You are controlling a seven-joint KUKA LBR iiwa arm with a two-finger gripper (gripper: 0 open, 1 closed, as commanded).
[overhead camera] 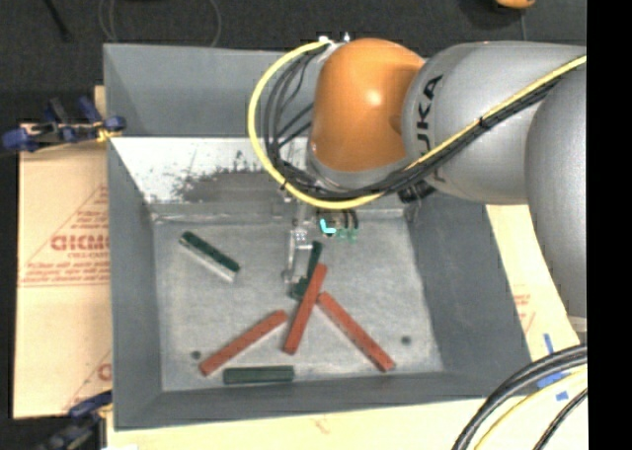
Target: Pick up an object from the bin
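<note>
Grey metal bin [128, 241] floor, a few loose sticks on it. At its middle the reddish-brown stick [301, 315] lies with its long axis nearly up-and-down in the view, leaning slightly, upper end toward the back wall. That end sits right at the jaws, a short dark green piece [312, 262] touching it; whether the jaws are spread or pressed together cannot be told. A second brown stick [242, 342] slants left of its lower end, a third brown stick [354, 332] right, a green bar [258, 375] just below
</note>
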